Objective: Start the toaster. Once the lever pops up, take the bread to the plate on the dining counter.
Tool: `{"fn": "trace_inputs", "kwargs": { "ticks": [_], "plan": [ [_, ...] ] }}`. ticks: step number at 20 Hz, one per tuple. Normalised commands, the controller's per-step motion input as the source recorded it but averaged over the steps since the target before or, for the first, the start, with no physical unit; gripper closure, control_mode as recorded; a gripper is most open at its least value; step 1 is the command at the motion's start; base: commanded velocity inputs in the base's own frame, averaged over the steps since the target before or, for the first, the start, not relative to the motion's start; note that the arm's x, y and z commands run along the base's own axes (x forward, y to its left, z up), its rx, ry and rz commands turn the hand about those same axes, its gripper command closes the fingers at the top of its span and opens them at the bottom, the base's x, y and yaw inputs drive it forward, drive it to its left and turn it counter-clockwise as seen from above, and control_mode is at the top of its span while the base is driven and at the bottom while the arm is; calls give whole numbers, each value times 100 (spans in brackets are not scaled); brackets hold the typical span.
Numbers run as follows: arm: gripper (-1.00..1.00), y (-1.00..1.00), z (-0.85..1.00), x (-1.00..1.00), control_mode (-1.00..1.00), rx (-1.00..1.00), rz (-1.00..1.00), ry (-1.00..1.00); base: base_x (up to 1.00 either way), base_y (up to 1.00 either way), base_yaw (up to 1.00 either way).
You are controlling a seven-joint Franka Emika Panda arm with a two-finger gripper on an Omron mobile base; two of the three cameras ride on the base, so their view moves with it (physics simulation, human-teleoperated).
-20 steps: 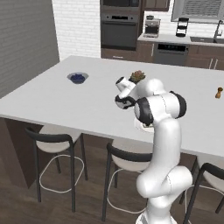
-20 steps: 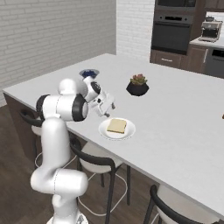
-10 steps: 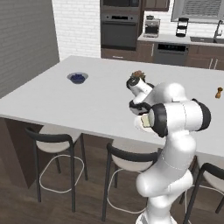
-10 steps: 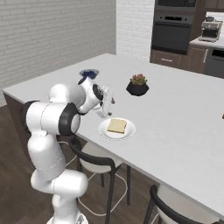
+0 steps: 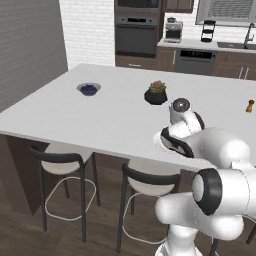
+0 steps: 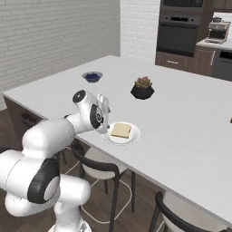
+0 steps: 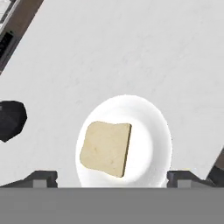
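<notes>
A slice of toasted bread (image 6: 121, 130) lies flat on a white plate (image 6: 134, 137) near the front edge of the white dining counter (image 6: 181, 113). My gripper (image 6: 104, 112) hovers just left of the plate, open and holding nothing. In the hand view the bread (image 7: 106, 148) and the plate (image 7: 153, 131) lie below my open gripper (image 7: 111, 177), whose fingertips (image 7: 41, 177) stand wide apart. From the left base view my arm hides most of the plate (image 5: 157, 141). The toaster is out of view.
A plant in a black pot (image 6: 142, 88) stands mid-counter behind the plate, and a small blue bowl (image 6: 92, 76) sits farther left. A brown shaker (image 5: 249, 105) is at the far right. Stools (image 5: 62, 155) line the counter's near side. Ovens stand against the back wall.
My arm has folded in toward the base, with the elbow swinging low and close to the cameras. The hand stays beside the plate, open. The bread has not moved.
</notes>
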Motion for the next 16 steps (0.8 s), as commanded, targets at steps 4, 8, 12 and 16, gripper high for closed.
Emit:
{"fn": "trace_inputs", "kwargs": {
  "ticks": [4, 8, 12, 16],
  "plan": [
    [-100, 39, 100, -100, -100, 1, 39, 19, 0, 0, 0],
    [-100, 41, 57, -100, -100, 0, 37, 18, 0, 0, 0],
    [-100, 39, 10, -100, -100, 0, 33, 14, 0, 0, 0],
    [-100, 45, 0, -100, -100, -3, 33, 14, 0, 0, 0]
  ]
}}
